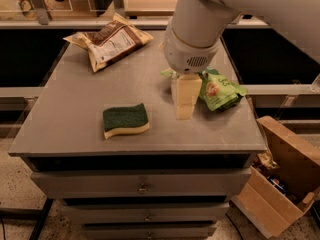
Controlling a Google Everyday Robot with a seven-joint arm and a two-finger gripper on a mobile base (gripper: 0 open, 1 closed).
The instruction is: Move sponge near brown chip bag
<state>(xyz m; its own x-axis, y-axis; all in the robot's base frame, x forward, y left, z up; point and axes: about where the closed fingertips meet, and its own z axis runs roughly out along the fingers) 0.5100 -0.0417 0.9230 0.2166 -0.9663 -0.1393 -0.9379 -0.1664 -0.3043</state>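
Claw (184, 104) hovering over bench (65, 129) just right of sponge (125, 120), its opening impossible to tell; brown chip bag (111, 41) lying far back

Your gripper (184, 112) hangs over the tabletop (65, 119), right by the green bag (221, 89). Bare tabletop lies between it and the sponge (125, 120), and from the sponge back to the brown chip bag (110, 41).

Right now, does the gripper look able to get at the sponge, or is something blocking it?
Probably yes. The gripper hangs over the tabletop close beside the sponge, with only bare surface between them; the green snack bag lies on its far side.
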